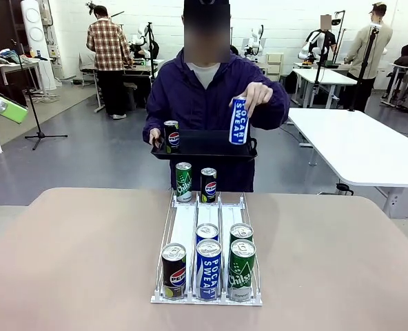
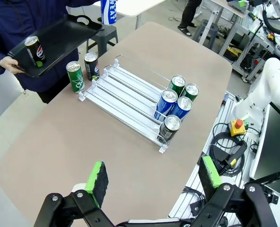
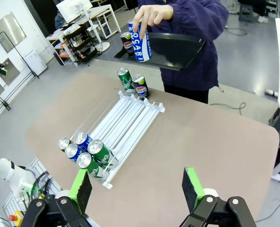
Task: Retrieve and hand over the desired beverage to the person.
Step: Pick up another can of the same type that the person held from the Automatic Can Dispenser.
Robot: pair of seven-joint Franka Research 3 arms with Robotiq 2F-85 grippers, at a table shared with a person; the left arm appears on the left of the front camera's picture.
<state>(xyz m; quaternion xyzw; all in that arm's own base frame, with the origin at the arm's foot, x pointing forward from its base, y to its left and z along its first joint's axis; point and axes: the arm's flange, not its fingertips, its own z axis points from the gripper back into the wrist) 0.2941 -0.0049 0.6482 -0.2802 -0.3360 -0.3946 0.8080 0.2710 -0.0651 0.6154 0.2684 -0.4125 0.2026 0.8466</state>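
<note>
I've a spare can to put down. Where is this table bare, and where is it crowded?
Bare: the table left and right of the rack, and the rack's far lanes. Crowded: five cans at the rack's near end, two cans standing by its far end.

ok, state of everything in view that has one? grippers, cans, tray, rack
left gripper: open, empty.
right gripper: open, empty.
black tray: held up by the person.
Pepsi can on tray: upright.
Pocari Sweat can: in the person's hand, at the tray.
can rack: five upright cans at near end, rest bare.
green can: upright behind rack.
second Pepsi can: upright beside it.
</note>
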